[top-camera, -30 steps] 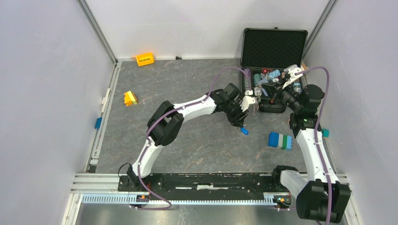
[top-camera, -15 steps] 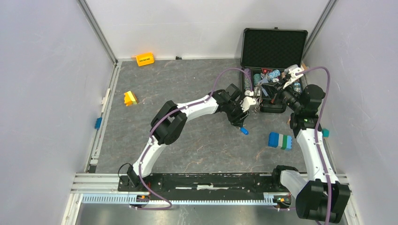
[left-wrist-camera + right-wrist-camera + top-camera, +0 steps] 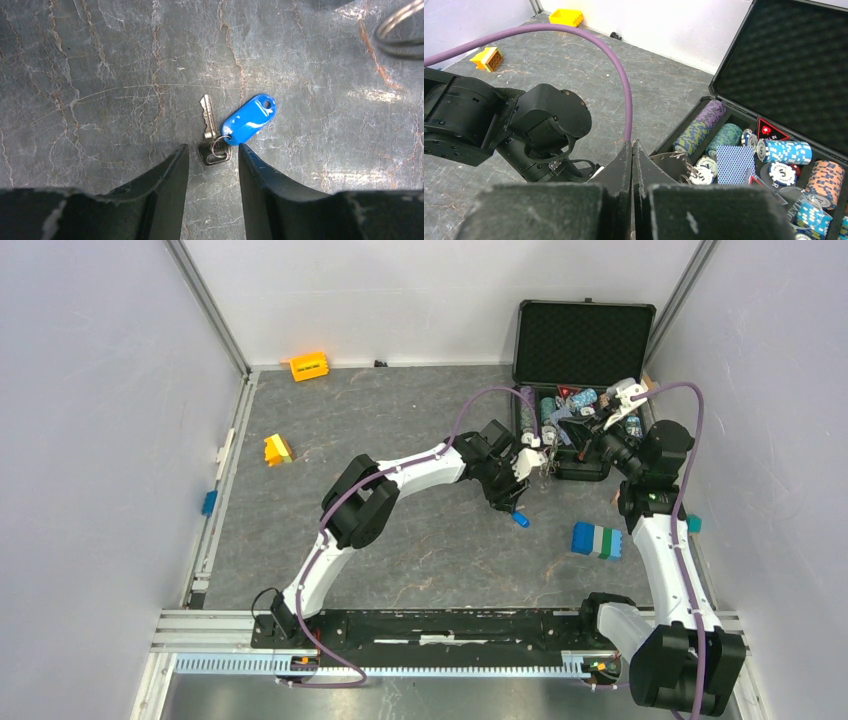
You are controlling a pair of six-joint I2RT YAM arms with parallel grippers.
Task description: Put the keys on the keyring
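Left wrist view: released left end effector (image 3: pixel 212 151) flanks the key (image 3: pixel 208 120), blade pointing away, blue tag (image 3: pixel 248 120) alongside; right end effector (image 3: pixel 633 155) clenched.

Open black case (image 3: pixel 584 340) at upper right, stacked poker chips (image 3: pixel 784 151) and blue card deck (image 3: pixel 733 164) in its tray, orange block (image 3: pixel 309 366) at upper left by the far wall, yellow block (image 3: pixel 277 449) left of centre, blue-white-green block (image 3: pixel 597 539) at lower right, grey marbled table (image 3: pixel 420 560).

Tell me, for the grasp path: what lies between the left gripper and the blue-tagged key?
Nothing: left wrist view shows bare table around the key, its head between open fingers.
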